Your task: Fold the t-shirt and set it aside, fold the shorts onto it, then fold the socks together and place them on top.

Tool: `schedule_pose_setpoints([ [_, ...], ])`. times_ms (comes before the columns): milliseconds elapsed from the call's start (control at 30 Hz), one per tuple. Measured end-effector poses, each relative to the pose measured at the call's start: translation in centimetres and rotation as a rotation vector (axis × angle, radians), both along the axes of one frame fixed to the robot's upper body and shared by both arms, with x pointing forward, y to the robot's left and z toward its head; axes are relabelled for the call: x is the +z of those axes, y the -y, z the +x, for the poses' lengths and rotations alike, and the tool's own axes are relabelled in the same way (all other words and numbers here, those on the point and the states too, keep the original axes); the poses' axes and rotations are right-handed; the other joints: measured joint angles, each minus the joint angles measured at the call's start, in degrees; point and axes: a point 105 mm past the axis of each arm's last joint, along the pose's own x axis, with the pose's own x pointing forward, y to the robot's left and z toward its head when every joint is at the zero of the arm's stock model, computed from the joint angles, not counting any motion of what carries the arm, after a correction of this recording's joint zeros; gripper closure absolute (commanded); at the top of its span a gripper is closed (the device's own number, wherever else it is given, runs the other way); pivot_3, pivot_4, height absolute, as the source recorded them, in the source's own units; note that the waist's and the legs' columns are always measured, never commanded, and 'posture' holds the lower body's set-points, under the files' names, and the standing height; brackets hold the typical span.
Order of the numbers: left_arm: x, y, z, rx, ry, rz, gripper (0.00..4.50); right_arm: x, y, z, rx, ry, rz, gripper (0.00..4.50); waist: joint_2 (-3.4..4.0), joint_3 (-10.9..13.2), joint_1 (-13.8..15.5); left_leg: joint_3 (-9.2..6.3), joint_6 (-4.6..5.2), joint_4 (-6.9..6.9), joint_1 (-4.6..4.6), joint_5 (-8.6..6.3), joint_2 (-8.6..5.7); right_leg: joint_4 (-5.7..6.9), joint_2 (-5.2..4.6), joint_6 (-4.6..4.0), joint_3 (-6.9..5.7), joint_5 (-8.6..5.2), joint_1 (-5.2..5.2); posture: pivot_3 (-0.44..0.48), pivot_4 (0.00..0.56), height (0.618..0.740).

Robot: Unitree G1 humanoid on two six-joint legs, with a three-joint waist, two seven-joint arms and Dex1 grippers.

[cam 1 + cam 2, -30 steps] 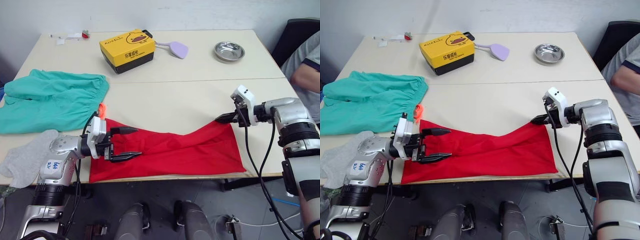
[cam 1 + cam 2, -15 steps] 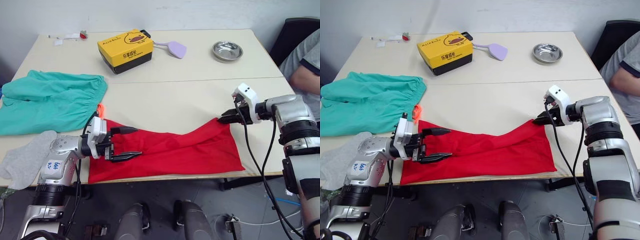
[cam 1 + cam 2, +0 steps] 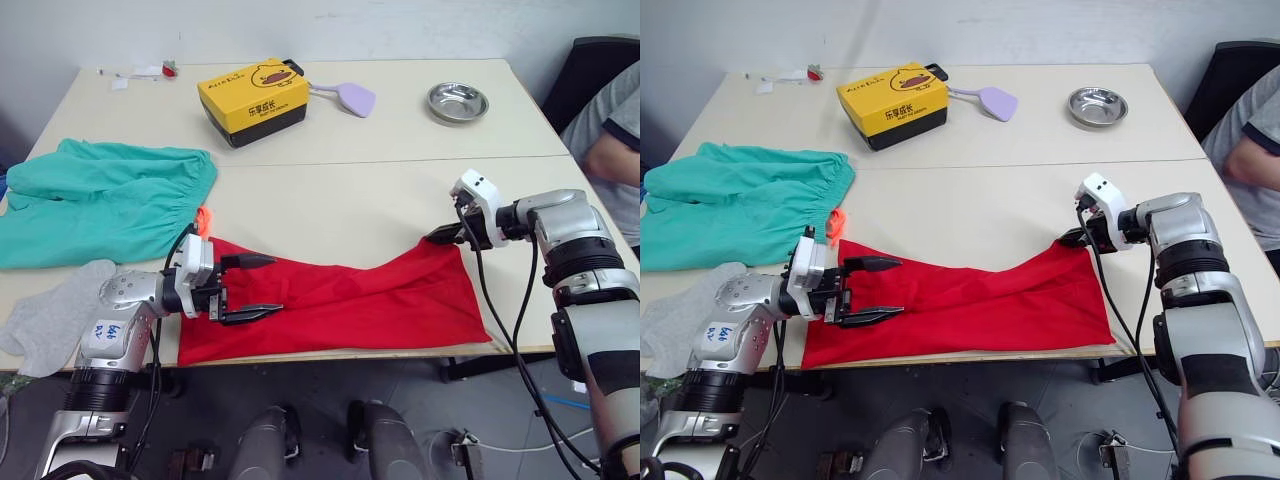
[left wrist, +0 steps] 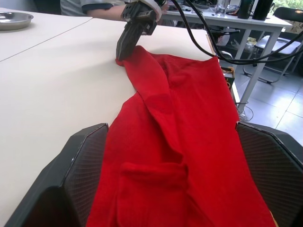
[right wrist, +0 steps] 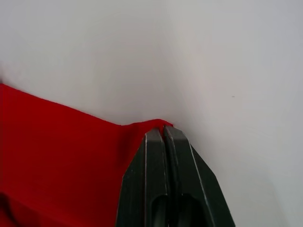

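The red t-shirt [image 3: 350,300] lies in a long strip along the table's front edge. My left gripper [image 3: 274,285] is open at the shirt's left end, one finger above the other, with the cloth below and between them. At the shirt's far right corner, my right gripper [image 3: 436,238] is shut on the cloth [image 5: 142,130], which rises in a small peak there. The teal shorts [image 3: 100,200] are spread out at the left, their orange drawstring [image 3: 205,216] near the shirt. One grey sock [image 3: 48,318] lies at the front left corner.
A yellow box [image 3: 254,100], a purple spatula [image 3: 354,97] and a metal bowl [image 3: 458,101] stand at the back of the table [image 3: 340,190]. A person's arm [image 3: 608,140] shows at the right edge. The shirt reaches the table's front edge.
My right gripper has shifted slightly left, still holding the shirt's corner. The left gripper has stayed in place and open.
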Motion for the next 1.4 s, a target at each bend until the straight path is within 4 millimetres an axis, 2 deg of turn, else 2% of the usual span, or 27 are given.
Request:
schedule_pose_setpoints([
  [167,-0.1,-0.1,0.1,0.006,0.004,0.013,0.0,2.4,0.3,-0.4,0.076,0.117,0.086,4.49,0.0,0.0,0.21,0.01,0.03,-0.01,0.0,0.01,0.0,-0.02,0.01,0.0,-0.01,0.0,0.0,0.0,0.15,0.74],
  [300,-0.2,-0.2,0.1,0.011,0.007,0.017,0.0,3.6,0.9,-2.3,0.172,0.195,0.18,4.49,0.0,0.0,0.5,0.0,0.05,-0.02,0.01,0.02,0.0,-0.04,0.0,0.0,-0.01,0.0,0.03,0.0,0.15,0.74],
  [433,-0.5,-0.4,0.0,0.021,0.001,0.019,0.0,2.9,2.4,-4.2,0.201,0.241,0.227,4.49,0.0,0.0,0.66,-0.01,0.04,-0.01,0.02,0.01,0.0,-0.04,-0.01,0.01,-0.03,0.0,0.05,0.0,0.15,0.74],
  [600,-0.7,-0.4,-0.1,0.025,-0.005,0.021,0.0,0.9,3.7,-6.5,0.242,0.289,0.239,4.49,0.0,0.0,0.63,-0.01,0.04,0.0,0.07,0.01,0.0,-0.04,0.0,0.01,-0.04,0.0,0.1,0.0,0.15,0.74],
  [667,-0.7,-0.5,-0.1,0.025,-0.005,0.022,0.0,0.2,4.1,-7.0,0.245,0.311,0.234,4.49,0.0,0.0,0.52,-0.01,0.04,0.0,0.09,0.01,0.0,-0.03,0.0,0.01,-0.03,0.0,0.1,0.0,0.15,0.74],
  [800,-0.7,-0.5,-0.1,0.026,-0.006,0.026,0.0,0.1,4.8,-7.7,0.252,0.396,0.231,4.49,0.0,0.0,0.55,-0.02,0.08,0.0,0.14,0.04,0.02,-0.03,0.02,0.01,-0.04,0.0,0.15,0.0,0.15,0.74],
  [967,-0.7,-0.7,-0.1,0.028,-0.014,0.036,0.0,-1.2,5.4,-8.8,0.248,0.407,0.226,4.49,0.0,0.0,0.65,-0.03,0.06,0.0,0.15,0.03,0.0,-0.04,-0.01,0.01,-0.04,0.0,0.17,0.0,0.15,0.74],
  [1400,-0.8,-1.1,-0.2,0.036,-0.028,0.05,0.0,-1.7,5.7,-10.9,0.246,0.445,0.246,4.49,0.0,0.0,0.73,-0.12,-0.09,0.01,0.18,-0.06,0.01,-0.06,-0.03,0.01,-0.06,0.0,0.23,0.0,0.15,0.74],
])
